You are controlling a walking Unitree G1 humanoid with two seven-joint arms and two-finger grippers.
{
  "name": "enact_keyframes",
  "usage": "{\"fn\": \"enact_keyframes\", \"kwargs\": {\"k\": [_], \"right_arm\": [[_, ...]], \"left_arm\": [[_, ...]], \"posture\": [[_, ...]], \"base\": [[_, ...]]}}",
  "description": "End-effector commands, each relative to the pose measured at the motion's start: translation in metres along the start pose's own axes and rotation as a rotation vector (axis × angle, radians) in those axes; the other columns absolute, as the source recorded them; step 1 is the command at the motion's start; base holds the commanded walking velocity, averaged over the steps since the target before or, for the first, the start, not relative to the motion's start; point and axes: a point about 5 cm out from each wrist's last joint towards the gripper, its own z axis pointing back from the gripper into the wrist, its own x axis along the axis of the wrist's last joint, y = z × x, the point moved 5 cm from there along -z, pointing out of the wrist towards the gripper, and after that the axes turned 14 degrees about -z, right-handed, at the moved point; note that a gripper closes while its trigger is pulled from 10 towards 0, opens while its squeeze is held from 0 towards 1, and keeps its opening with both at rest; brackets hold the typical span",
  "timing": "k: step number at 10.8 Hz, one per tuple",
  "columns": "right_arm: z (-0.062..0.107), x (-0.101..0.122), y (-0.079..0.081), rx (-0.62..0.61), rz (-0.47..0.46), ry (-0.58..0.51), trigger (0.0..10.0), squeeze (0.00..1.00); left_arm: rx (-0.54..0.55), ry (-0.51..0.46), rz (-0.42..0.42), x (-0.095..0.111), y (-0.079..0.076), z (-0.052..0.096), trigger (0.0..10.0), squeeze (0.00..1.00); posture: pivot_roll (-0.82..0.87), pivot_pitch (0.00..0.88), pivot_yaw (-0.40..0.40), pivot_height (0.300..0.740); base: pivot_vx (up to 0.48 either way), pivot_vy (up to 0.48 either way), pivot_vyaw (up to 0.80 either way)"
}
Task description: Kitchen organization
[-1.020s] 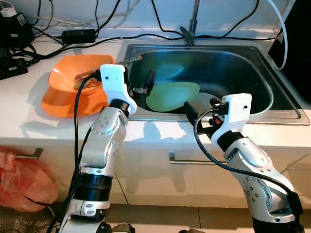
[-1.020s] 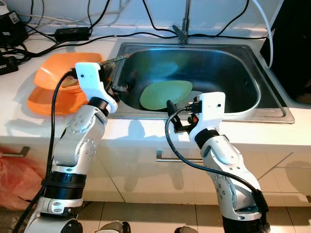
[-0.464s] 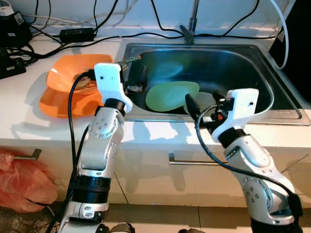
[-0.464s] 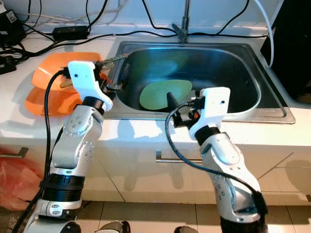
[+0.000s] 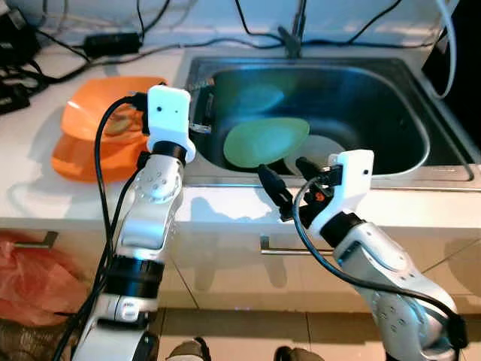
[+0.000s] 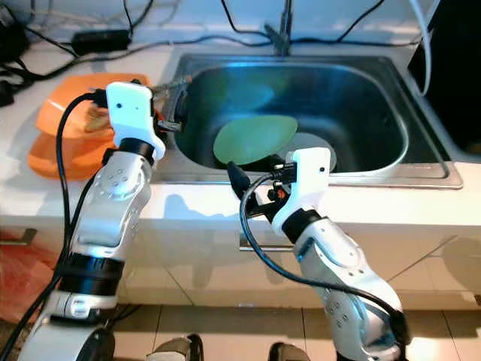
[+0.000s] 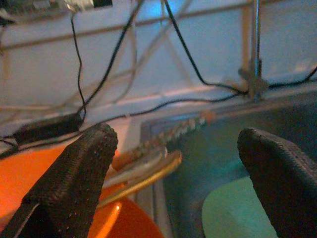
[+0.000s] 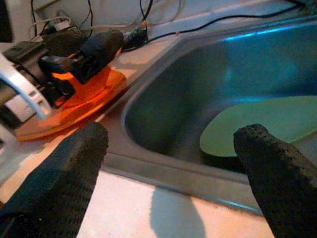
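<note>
A green plate (image 5: 264,141) lies tilted in the steel sink (image 5: 376,98), partly over a white plate (image 5: 322,150). On the counter to the left sit stacked orange dishes (image 5: 90,143) with utensils resting on them, one metal handle (image 7: 163,144) reaching over the sink's rim. My left gripper (image 5: 201,120) hovers open at the sink's left rim, between the orange dishes and the green plate. Over the counter strip in front of the sink, just short of the green plate, my right gripper (image 5: 285,179) is open and holds nothing.
A faucet (image 5: 297,37) stands behind the sink. Black cables and a power adapter (image 5: 113,41) run along the back of the counter. A red plastic bag (image 5: 30,278) hangs low at the left by the cabinet. A drawer handle (image 5: 278,244) is below the counter.
The camera has shifted a little. My right gripper has drawn back from the green plate's edge to the counter strip in front of the sink. Both grippers stay open.
</note>
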Motion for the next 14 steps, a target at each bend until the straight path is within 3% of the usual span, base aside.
{"fn": "enact_keyframes", "kwargs": {"k": [1,4,7,9,14], "right_arm": [[0.004,-0.001,0.004,0.012,-0.006,0.012,10.0,0.00],[0.011,-0.004,0.007,0.006,-0.014,0.035,10.0,0.00],[0.016,-0.010,0.011,0.038,-0.008,0.079,10.0,0.00],[0.017,-0.004,0.003,0.031,0.049,0.081,10.0,0.00],[0.001,0.018,-0.004,0.099,0.226,0.076,10.0,0.00]], "left_arm": [[0.007,0.002,-0.011,0.001,0.002,-0.003,10.0,0.00],[-0.029,0.005,-0.106,-0.004,0.004,-0.015,10.0,0.00],[-0.015,0.023,-0.140,-0.008,0.013,-0.020,10.0,0.00],[-0.024,0.024,-0.150,-0.013,0.013,-0.023,10.0,0.00],[-0.026,-0.018,-0.206,-0.006,0.019,-0.024,10.0,0.00]], "posture": [[-0.05,0.200,0.044,0.740],[-0.06,0.224,0.050,0.740],[-0.06,0.231,0.054,0.740],[-0.06,0.221,0.063,0.740],[-0.04,0.200,0.077,0.740]], "base": [[0.000,0.000,0.00],[0.000,0.000,0.00],[0.000,0.000,0.00],[0.000,0.000,0.00],[0.000,0.000,0.00]]}}
